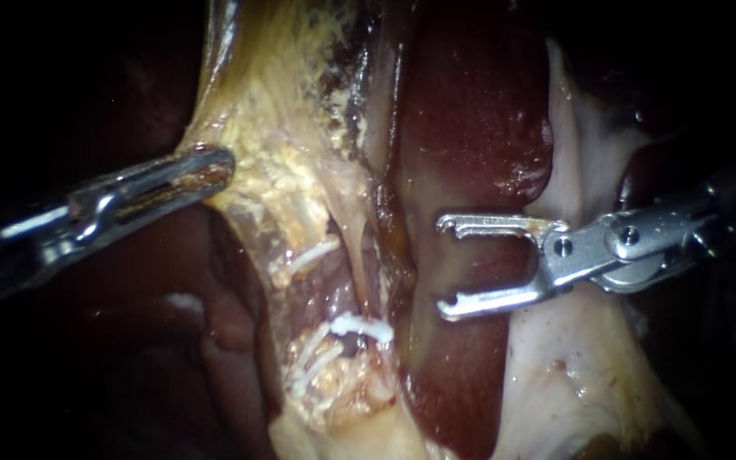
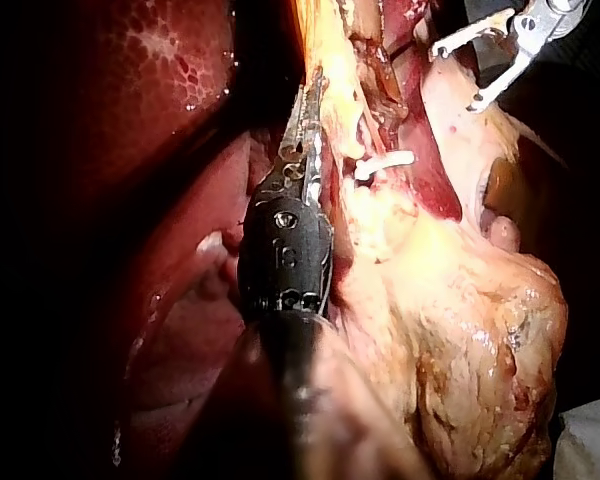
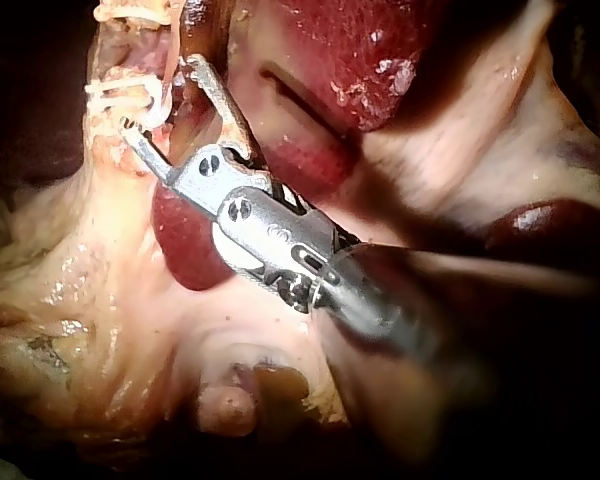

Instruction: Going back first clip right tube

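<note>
Gripping: the left instrument (image 1: 213,170) comes in from the left, its jaws closed narrowly on the edge of the yellow tissue (image 1: 283,128), which stretches taut away from them.
Open and empty: the right instrument (image 1: 445,266) comes in from the right with its jaws spread wide and nothing between them. Both tips point toward the middle of the scene.
Under the open jaws: a dark red strip (image 1: 470,111) of tissue runs up and down the endoscope view, and the two tips lie over it.
Task's thing: a white clip (image 1: 359,327) lies across a pale tube (image 1: 353,264) within the yellow tissue. It sits just left of the right instrument's lower tip, near it but apart.
Which tube: whether this is the right tube I cannot tell.
Further clip: a second clip (image 1: 307,257), also white, sits higher and further left on the yellow tissue.
Beneath the right shaft: pale tissue (image 1: 581,375) spreads below and behind it.
Right wrist view: one tip of the wide jaws ends close beside the white clips.
</note>
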`<state>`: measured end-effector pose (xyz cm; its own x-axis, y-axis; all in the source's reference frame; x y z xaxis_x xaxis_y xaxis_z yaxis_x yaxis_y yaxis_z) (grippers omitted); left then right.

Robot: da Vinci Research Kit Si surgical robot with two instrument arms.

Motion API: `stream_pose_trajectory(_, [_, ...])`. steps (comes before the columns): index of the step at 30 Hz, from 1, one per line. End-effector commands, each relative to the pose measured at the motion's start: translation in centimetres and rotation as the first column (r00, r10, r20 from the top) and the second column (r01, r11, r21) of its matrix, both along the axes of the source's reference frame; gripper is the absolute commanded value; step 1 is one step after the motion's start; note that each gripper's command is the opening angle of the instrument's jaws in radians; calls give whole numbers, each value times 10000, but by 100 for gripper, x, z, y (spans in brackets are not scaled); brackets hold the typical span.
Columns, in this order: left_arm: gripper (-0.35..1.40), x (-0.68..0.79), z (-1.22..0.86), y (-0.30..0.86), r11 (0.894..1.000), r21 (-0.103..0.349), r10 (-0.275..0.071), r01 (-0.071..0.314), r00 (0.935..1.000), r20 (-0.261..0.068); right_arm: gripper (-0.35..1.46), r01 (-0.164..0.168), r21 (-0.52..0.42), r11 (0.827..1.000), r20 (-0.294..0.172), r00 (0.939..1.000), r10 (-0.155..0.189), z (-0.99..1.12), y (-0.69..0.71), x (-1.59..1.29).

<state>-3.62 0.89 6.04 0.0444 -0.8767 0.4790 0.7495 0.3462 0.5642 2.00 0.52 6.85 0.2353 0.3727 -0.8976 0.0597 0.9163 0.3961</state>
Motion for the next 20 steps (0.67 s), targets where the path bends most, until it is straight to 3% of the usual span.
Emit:
stream_pose_trajectory(1, [-35, -5, 5, -1, 10000, 52, 68, -68, 10000, -25, 60, -4, 4, 10000, 4, 10000, 4, 0, 1, 0])
stream_pose_trajectory(5, [-35, -26, 18, 2, 9998, 102, 146, -146, 9999, 26, 60, 0, 8, 10000, 2, 10000, 0, -1, 1, -1])
stream_pose_trajectory(9, [-35, -38, 18, 13, 9998, 148, 127, -128, 9999, 31, 60, 2, 11, 10000, 0, 10000, -2, -2, 1, -1])
stream_pose_trajectory(20, [-35, -34, 15, 10, 9997, 154, 166, -167, 9998, 63, 60, -26, 18, 10000, -17, 10000, 26, -3, 1, 1])
